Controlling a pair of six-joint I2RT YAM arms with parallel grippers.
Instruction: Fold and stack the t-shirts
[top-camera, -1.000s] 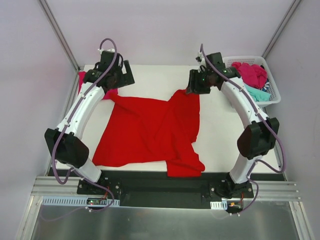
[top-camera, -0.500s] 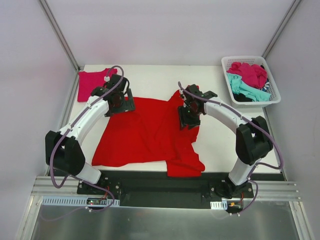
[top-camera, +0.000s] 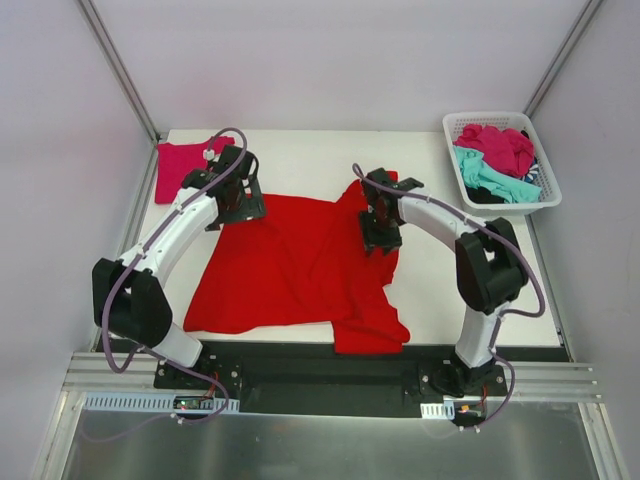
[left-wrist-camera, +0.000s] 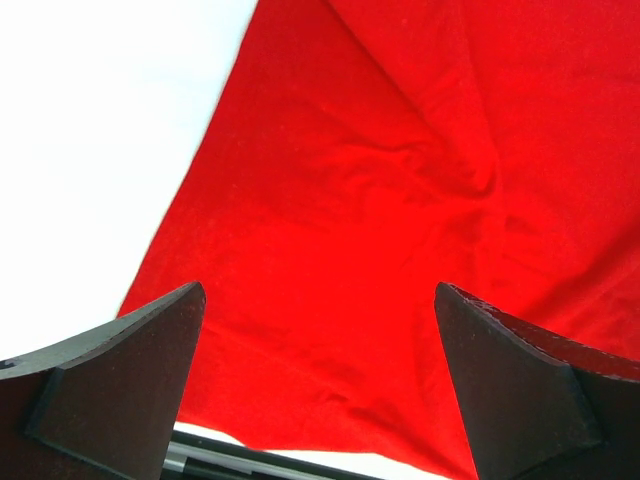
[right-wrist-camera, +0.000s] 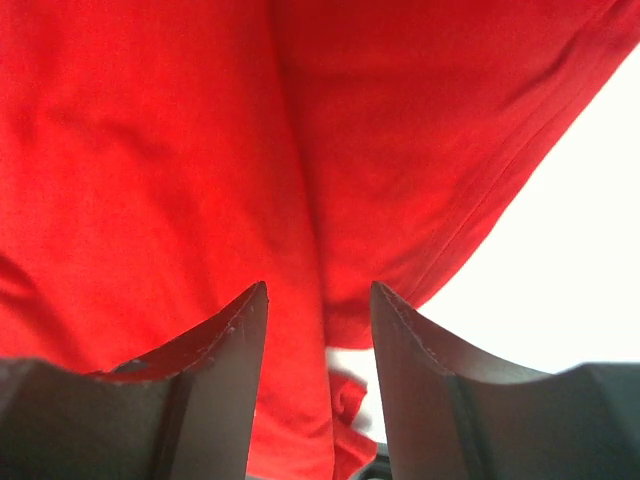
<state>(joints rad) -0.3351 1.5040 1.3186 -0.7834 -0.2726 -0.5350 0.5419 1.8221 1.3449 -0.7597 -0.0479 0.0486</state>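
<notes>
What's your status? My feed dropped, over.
Left gripper wide open, right gripper partly closed, both over red t-shirt. Shirt spread, unfolded. Pink t-shirt, basket off to the sides.

Two shirts are counted on the worktop (top-camera: 300, 150): one red shirt (top-camera: 290, 265) and one pink shirt (top-camera: 180, 168). One basket (top-camera: 455, 124) is seen, with at least three garments inside: one magenta shirt (top-camera: 503, 146), one teal shirt (top-camera: 482, 174) and one dark garment (top-camera: 487, 196). Two claws are counted, the left claw (left-wrist-camera: 318, 295) and the right claw (right-wrist-camera: 318, 287).

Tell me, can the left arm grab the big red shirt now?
Probably yes. The left fingers are open right above the red shirt, with nothing in between.
</notes>
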